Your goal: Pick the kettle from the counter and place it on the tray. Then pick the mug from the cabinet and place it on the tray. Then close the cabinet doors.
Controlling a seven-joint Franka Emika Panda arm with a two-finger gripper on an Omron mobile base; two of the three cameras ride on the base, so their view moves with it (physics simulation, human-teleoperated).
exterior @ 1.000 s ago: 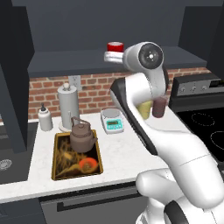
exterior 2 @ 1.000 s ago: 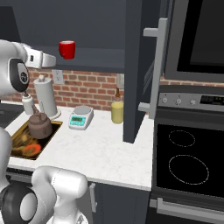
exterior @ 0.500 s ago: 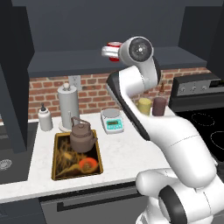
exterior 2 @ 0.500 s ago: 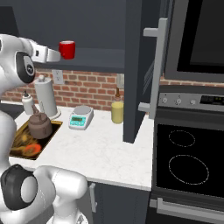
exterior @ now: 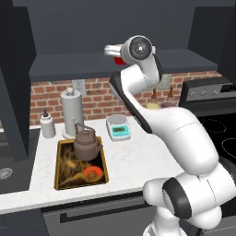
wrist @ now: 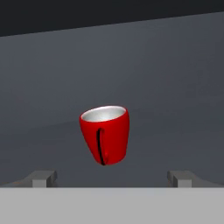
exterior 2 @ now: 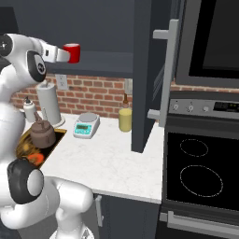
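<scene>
The small red mug (wrist: 105,133) stands on the dark shelf of the open cabinet (exterior: 92,64). It lies just ahead of my gripper (wrist: 112,177), which is open with its fingertips (wrist: 43,177) wide apart on either side. In the right base view my gripper (exterior 2: 61,54) is level with the mug (exterior 2: 71,52), right beside it. The brown kettle (exterior: 87,144) sits on the far end of the black gold-rimmed tray (exterior: 69,173) on the white counter (exterior: 133,156). One cabinet door (exterior 2: 144,74) stands open with its silver handle (exterior 2: 165,70) facing the room.
A grey paper-towel roll (exterior: 72,113), a white bottle (exterior: 47,124) and a white-and-teal scale (exterior: 118,127) stand behind the tray. A yellow jar (exterior 2: 125,120) is by the brick wall. The black stovetop (exterior 2: 200,172) lies to the right.
The arm's upper joints have swung round and its elbow has shifted. The hand stays pointed at the mug and has edged slightly closer. Kettle and tray have not moved.
</scene>
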